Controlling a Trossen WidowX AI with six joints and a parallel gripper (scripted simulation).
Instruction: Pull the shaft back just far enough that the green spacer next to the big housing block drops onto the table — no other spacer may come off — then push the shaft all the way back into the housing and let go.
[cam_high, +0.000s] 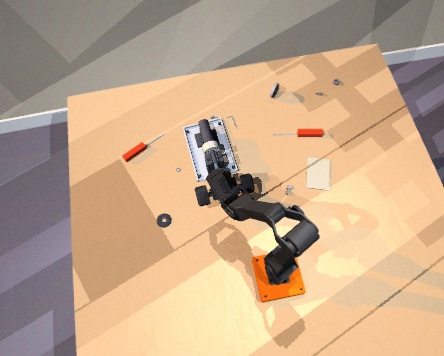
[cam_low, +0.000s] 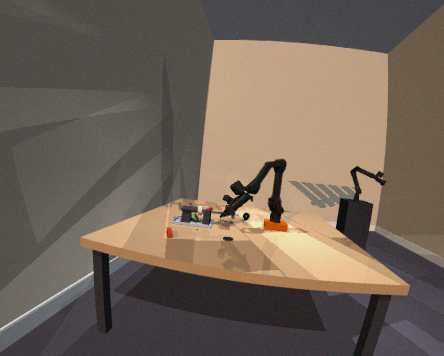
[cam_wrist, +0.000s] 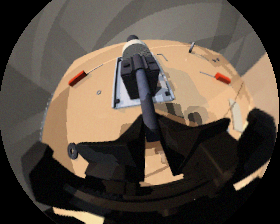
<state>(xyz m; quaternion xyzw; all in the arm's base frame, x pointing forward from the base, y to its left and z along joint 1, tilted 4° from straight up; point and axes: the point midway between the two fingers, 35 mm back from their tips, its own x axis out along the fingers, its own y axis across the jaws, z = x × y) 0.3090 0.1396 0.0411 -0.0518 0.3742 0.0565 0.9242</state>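
Note:
My gripper (cam_low: 223, 215) (cam_wrist: 147, 115) is shut on the dark shaft (cam_wrist: 145, 95), near its free end. The shaft runs from my fingers through the support block (cam_low: 206, 217) (cam_wrist: 131, 75) toward the big dark housing block (cam_low: 186, 215) at the far end of the base plate (cam_high: 199, 167) (cam_wrist: 125, 103). A pale spacer (cam_high: 210, 147) (cam_low: 201, 209) (cam_wrist: 135, 49) is around the shaft line between the blocks. The green spacer (cam_low: 195, 218) shows small beside the housing block, low under the shaft line and seemingly tilted; whether it touches the shaft or plate is too small to tell. The wrist view hides it.
Red screwdrivers (cam_high: 134, 152) (cam_high: 310, 132) lie left and right of the plate. A dark washer (cam_high: 164, 220) (cam_wrist: 73, 151) lies front left. A pale pad (cam_high: 318, 174) and small hardware (cam_high: 289, 189) lie to the right. A hex key (cam_high: 233, 121) lies by the plate's far corner.

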